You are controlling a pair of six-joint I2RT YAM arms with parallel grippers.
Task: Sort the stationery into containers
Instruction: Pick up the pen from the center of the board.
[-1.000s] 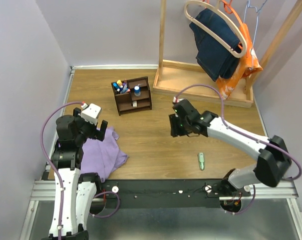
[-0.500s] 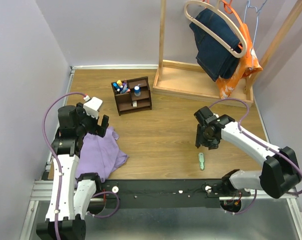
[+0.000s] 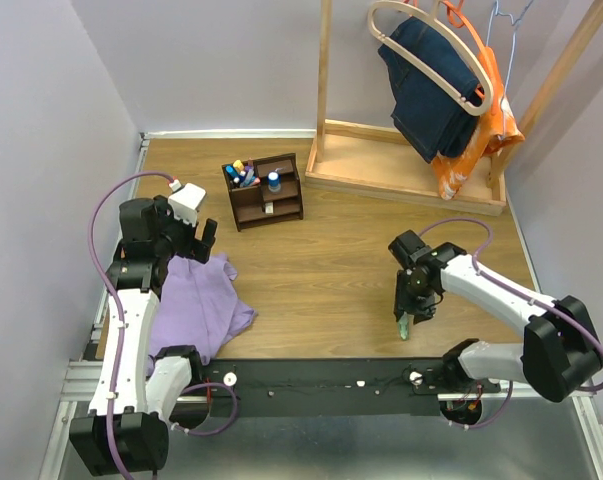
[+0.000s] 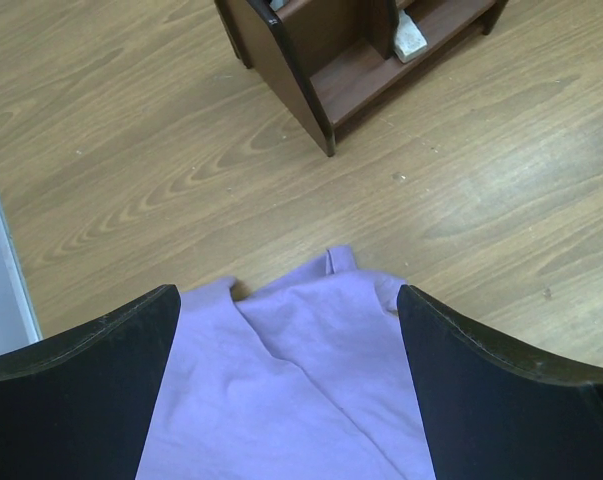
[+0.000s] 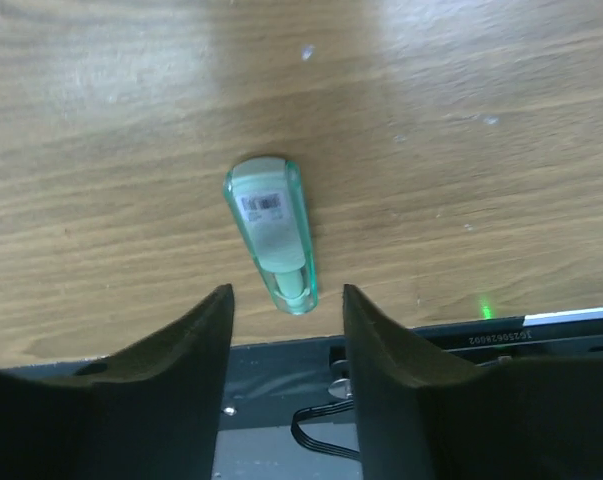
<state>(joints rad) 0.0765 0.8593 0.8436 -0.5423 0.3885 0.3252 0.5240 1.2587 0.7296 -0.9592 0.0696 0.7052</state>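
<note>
Risk on the left side of the top view is small. The left gripper [image 3: 200, 238] hangs with its jaws wide apart and nothing between them, over the edge of the purple cloth [image 3: 196, 305]. If it goes down there, a finger may catch the fabric and drag it.

Further right, in the upper middle, stands the dark organiser [image 3: 266, 190], with pens [image 3: 243, 172] already upright in its left compartment.

The main danger is in the lower right. The pale green piece [image 5: 273, 235] lies flat on the wooden table [image 3: 321, 270], just beside the black rail [image 3: 311, 385] at the lower edge. The right gripper [image 5: 286, 290] is open and holds nothing; its fingers stand on both sides of the near end of the piece, and I see no contact.

The piece lies a little tilted between the fingers, and only its end is inside them. I think one finger would touch first and turn it, or the smooth plastic could slip out toward the rail. A grip at the end may also let it swing on the long way to the organiser, and it may knock the pens there.
</note>
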